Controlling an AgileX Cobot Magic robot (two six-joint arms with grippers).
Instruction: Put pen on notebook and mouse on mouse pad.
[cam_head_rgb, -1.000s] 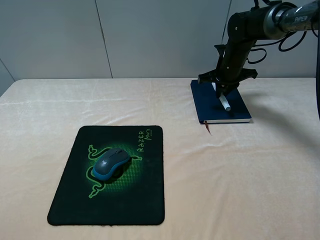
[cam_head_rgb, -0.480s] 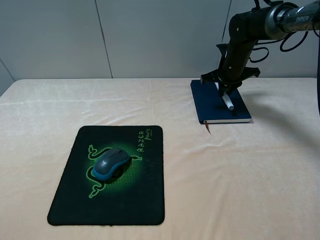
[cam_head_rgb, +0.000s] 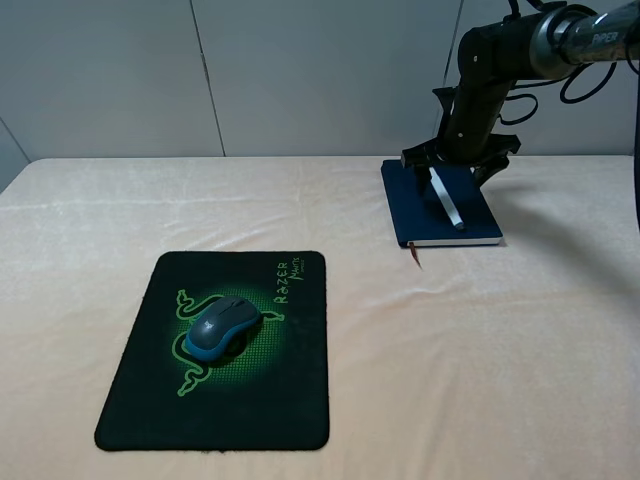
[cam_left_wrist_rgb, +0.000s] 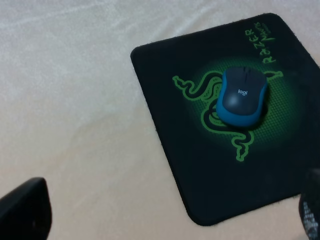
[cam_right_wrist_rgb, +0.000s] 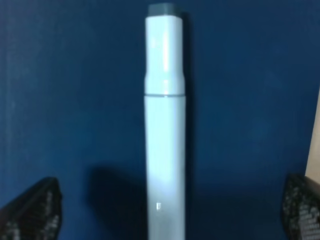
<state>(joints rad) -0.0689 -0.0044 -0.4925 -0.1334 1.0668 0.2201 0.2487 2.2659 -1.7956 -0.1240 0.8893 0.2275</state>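
Green "RAZER" lettering stood on mouse pad (cam_left_wrist_rgb: 165, 170); "logi" on mouse (cam_left_wrist_rgb: 242, 95); "PIPER" on arm (cam_head_rgb: 590, 32).

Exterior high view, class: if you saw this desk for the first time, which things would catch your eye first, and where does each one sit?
The black mouse pad with its bright green logo stands out at front left, the mouse resting at its middle. At back right, the white pen lies on the dark navy notebook, with the right gripper open just above it.
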